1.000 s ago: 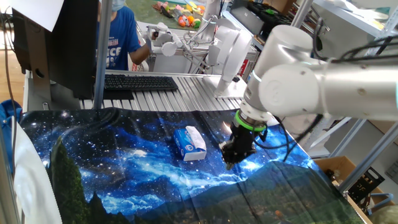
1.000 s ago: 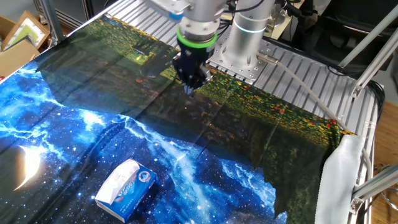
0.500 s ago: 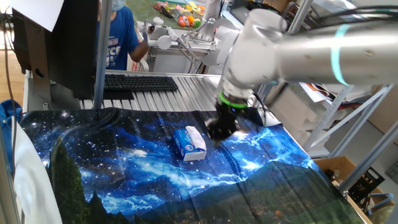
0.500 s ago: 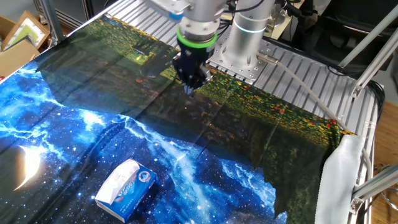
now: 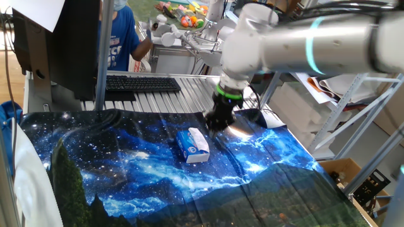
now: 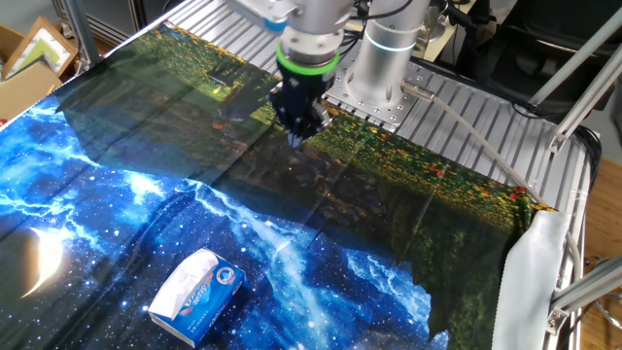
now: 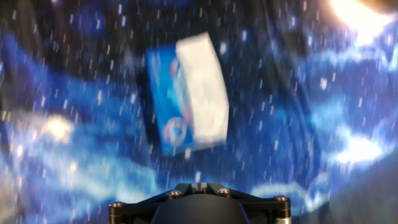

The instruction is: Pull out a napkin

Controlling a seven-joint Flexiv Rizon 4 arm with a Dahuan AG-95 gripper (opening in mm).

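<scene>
A small blue tissue pack [image 5: 185, 147] lies on the starry cloth [image 5: 126, 170], with the white napkin [image 5: 200, 141] showing along its top. My gripper [image 5: 216, 124] hangs just right of and behind the pack, shut and empty, not touching it. In the other fixed view the gripper [image 6: 296, 131] is far beyond the pack [image 6: 216, 292] and its napkin [image 6: 180, 284]. The hand view is blurred. It shows the pack [image 7: 165, 93] and napkin [image 7: 202, 87] ahead of the shut fingertips [image 7: 198, 179].
A black keyboard [image 5: 142, 83] and a monitor [image 5: 63, 44] stand behind the cloth, with a person in a blue shirt [image 5: 120, 38] beyond. The arm's base [image 6: 384, 87] sits on the slatted table. A white cloth [image 6: 535, 272] hangs at one edge.
The arm has moved back and a little left across the cloth, from right of the pack to behind and right of it. The gripper stayed shut. The pack has not moved.
</scene>
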